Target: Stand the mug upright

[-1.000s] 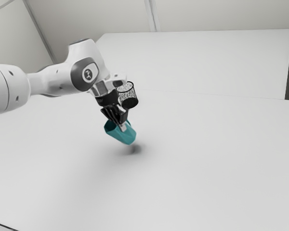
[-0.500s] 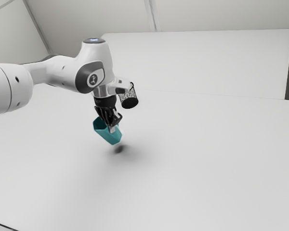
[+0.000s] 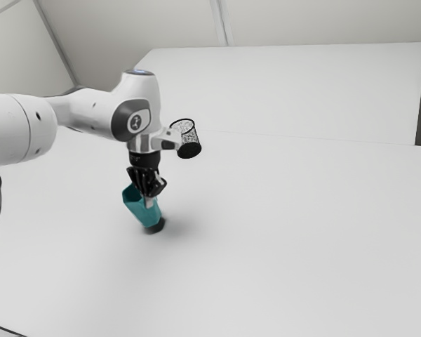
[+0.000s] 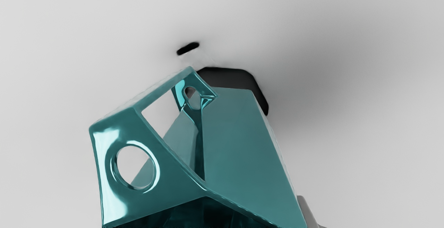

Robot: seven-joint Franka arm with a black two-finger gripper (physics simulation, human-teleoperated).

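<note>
Pincer (image 3: pixel 150 201) shut on the tilted mug (image 3: pixel 139 208), low over the table (image 3: pixel 288 232)!
That side-on grip looks chosen so the base can settle flat, mouth up; right now the mouth leans to the exterior view's left, and whether the base touches, I can't call! Farther out, a mesh cup (image 3: pixel 187 140), purpose unclear; on the arm (image 3: pixel 137 95), a dark emblem (image 3: pixel 135 122), no words I can read, and none on the mug's visible faces

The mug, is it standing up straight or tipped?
Tipped: the mug leans, its open end up toward the exterior view's left and its base down toward the exterior view's right.
</note>
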